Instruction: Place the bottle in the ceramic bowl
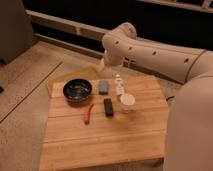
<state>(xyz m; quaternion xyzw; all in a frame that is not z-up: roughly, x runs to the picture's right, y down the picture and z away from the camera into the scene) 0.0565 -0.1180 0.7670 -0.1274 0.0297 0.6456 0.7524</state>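
Toward the far edge of the wooden table (105,145) stands the bottle (119,85), upright on the boards and held by nothing. It is small, slim and whitish with a translucent look, and tapers to a narrower top. It is clearly thinner than the white cup (127,101) that sits just in front of it. A grey-blue block (103,86) lies close beside the bottle, on the side nearer the ceramic bowl (77,90). That bowl is round, shallow and glossy black with pale flecks inside; it rests near the table's far left corner as the camera sees it, apart from the bottle, with the grey-blue block between them. A flat black block (108,106) lies in front of the grey-blue one, next to the cup, and a thin red object (89,113) lies in front of the bowl. The robot's cream arm (150,50) reaches in from the right and bends downward; the gripper (107,64) at its lower end hangs above the table's far edge, just behind the bottle and the grey-blue block and clear of both. Whether it is released or clenched cannot be told.
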